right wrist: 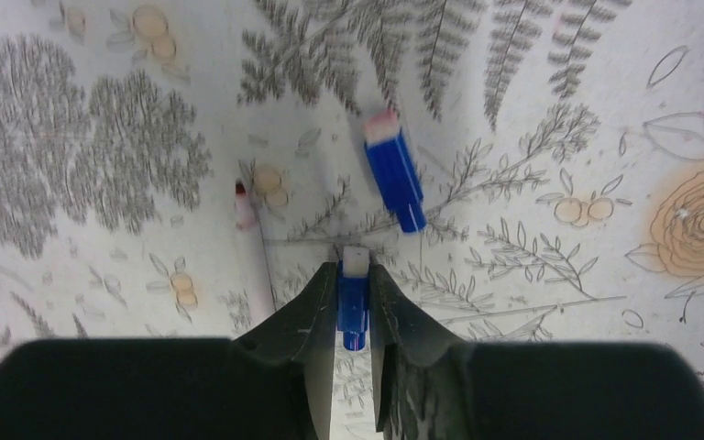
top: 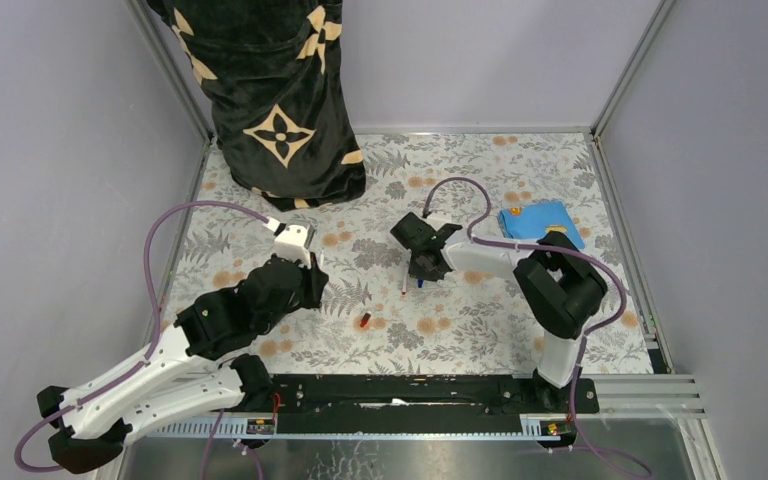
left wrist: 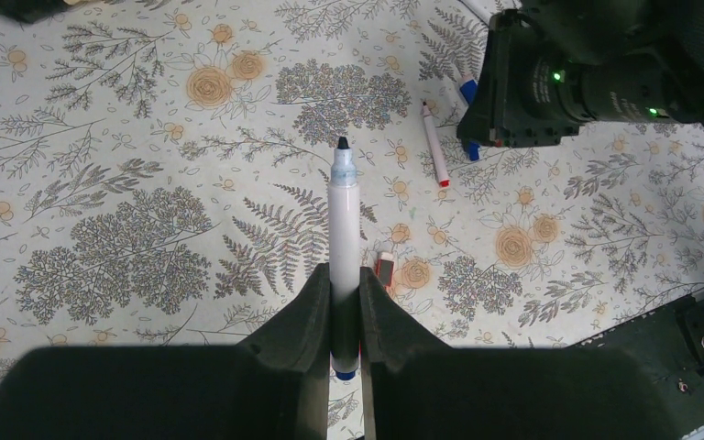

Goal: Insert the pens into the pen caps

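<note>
With the left tool (left wrist: pixel 344 280) clamping a pen (left wrist: pixel 344 211) pointing to twelve o'clock and the right tool (right wrist: pixel 352 275) seemingly pinching a cap (right wrist: pixel 353 302), lining up their axes is becoming the key.

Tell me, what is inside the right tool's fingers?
A small blue cap, pale end poking forward, sits in the right tool, its fingers against both sides. They cover the cap's flanks, and the cap hides the table under it.

Soft, even light across my table (top: pixel 480 330)
The overhead view is crisp, with faint shadows on the table; close above it, my right hand (right wrist: pixel 352 280) looks dark, and the table's print blurs slightly.
</note>
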{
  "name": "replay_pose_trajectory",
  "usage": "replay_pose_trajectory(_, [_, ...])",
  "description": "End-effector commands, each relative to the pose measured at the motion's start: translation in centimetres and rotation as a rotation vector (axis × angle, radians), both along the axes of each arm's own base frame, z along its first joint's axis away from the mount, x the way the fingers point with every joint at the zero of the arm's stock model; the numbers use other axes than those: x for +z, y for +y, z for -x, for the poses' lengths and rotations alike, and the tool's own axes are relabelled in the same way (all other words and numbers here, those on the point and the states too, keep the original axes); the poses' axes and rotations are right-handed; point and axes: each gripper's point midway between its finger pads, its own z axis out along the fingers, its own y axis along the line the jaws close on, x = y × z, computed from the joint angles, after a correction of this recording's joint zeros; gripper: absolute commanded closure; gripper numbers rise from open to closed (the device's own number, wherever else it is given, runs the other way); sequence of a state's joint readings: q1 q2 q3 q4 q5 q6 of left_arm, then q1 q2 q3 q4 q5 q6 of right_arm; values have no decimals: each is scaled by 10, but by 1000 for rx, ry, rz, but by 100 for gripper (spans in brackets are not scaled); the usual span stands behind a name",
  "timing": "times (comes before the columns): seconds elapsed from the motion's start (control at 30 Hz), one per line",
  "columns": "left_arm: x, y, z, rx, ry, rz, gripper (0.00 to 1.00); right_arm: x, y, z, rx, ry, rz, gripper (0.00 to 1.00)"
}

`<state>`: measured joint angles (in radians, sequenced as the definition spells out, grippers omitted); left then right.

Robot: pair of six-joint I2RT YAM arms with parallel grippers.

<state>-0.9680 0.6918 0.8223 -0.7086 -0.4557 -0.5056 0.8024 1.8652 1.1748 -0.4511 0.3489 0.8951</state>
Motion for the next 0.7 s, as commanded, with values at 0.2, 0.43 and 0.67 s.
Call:
replay_pose_trajectory(0.2, [22, -5, -1, -40, -80, 78, 100, 79, 17, 14, 298, -190, -231, 100])
replay_pose_trajectory(0.43, [52, -52, 9, -250, -137, 236, 100, 179, 8, 29, 349, -510, -473, 100])
replay_pose_trajectory(0.67, [71, -106, 11, -401, -129, 359, 100, 265, -25, 44, 319, -840, -622, 100])
